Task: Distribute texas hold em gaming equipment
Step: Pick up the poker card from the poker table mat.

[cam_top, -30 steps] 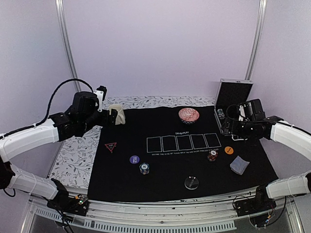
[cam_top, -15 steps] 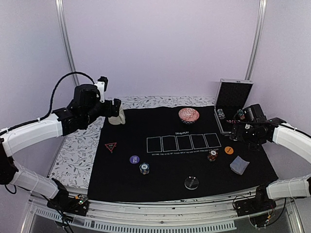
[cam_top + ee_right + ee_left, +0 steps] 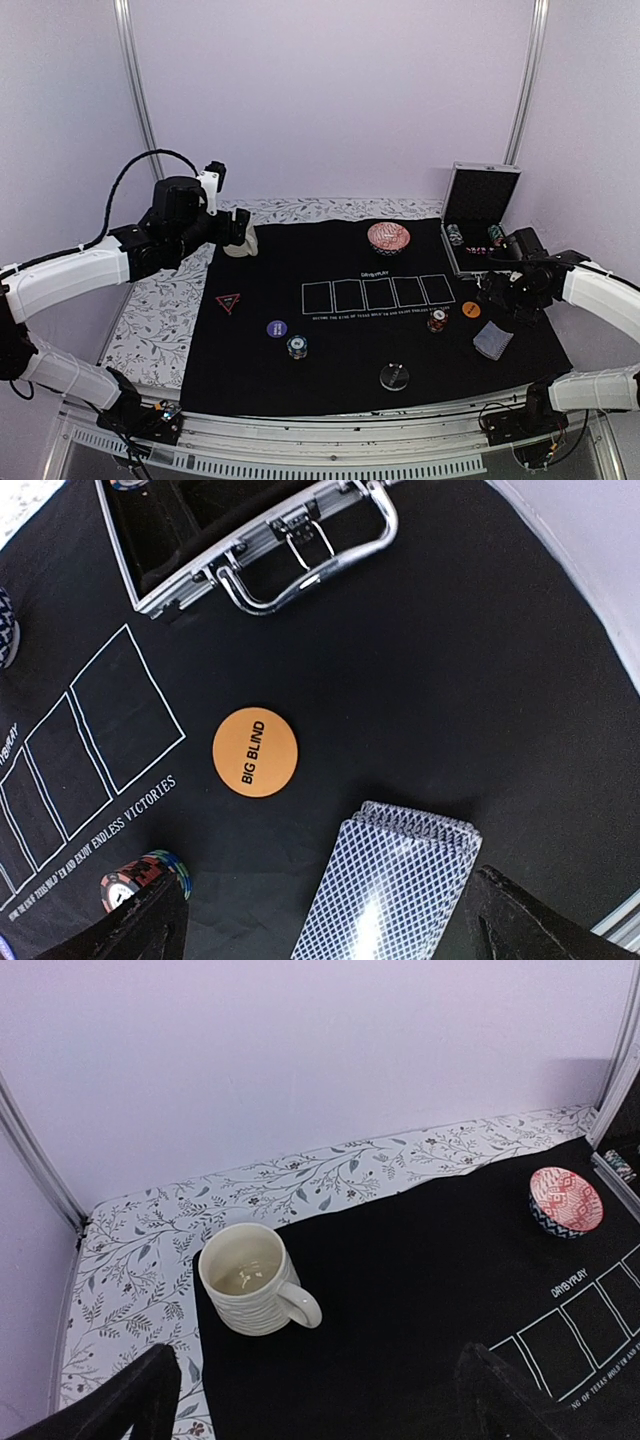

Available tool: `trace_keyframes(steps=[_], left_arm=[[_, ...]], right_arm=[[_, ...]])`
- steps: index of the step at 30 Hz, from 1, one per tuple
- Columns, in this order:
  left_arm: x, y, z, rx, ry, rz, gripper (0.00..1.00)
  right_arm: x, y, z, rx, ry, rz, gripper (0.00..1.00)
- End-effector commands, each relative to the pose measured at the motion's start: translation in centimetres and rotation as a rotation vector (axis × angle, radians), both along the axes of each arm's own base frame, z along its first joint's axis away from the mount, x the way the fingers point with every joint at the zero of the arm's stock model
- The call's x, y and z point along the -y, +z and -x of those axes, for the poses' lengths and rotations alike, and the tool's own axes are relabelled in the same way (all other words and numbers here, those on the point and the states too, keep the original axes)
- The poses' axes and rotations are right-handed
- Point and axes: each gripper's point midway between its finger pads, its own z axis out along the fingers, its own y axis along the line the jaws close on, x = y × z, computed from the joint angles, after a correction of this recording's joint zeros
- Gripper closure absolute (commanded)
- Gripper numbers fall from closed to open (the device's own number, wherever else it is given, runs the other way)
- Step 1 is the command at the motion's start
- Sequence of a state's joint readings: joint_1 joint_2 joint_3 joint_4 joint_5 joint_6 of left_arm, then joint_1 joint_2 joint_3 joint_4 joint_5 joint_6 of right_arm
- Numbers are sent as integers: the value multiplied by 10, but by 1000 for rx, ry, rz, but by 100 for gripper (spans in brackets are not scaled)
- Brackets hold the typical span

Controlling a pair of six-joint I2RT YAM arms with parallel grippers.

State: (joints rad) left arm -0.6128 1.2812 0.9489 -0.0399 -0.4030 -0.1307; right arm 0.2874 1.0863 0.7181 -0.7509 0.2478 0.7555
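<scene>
A grey-blue-backed deck of cards point(image 3: 492, 340) lies on the black mat at the right, and it fills the space between my right fingers in the right wrist view point(image 3: 390, 890). An orange "BIG BLIND" disc point(image 3: 255, 751) and a striped chip stack point(image 3: 145, 878) lie beside it. My right gripper point(image 3: 505, 297) hovers open above the deck. A purple disc point(image 3: 277, 328), a second chip stack point(image 3: 296, 346), a clear disc point(image 3: 394, 376) and a red-edged black triangle point(image 3: 228, 302) lie further left. My left gripper point(image 3: 233, 228) is open and empty above the cream mug point(image 3: 245, 1278).
An open metal case point(image 3: 476, 215) with chips inside stands at the back right; its handle point(image 3: 300, 550) faces the mat. A red patterned bowl point(image 3: 388, 237) sits at the mat's back centre. Five card outlines point(image 3: 378, 293) are printed mid-mat. A floral cloth point(image 3: 150, 320) borders the mat on the left.
My right gripper has moved from the case toward the near edge and now hangs over the deck. My left gripper has lifted slightly by the mug.
</scene>
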Motion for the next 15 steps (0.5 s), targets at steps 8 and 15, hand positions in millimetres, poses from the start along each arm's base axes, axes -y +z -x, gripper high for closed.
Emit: trace_keyframes(steps=[8, 15], left_arm=[[5, 0, -1, 16, -49, -5, 2], [20, -6, 2, -15, -122, 28, 2]], right_arm=[[-3, -38, 21, -96, -135, -92, 1], [-1, -56, 22, -143, -175, -76, 1]])
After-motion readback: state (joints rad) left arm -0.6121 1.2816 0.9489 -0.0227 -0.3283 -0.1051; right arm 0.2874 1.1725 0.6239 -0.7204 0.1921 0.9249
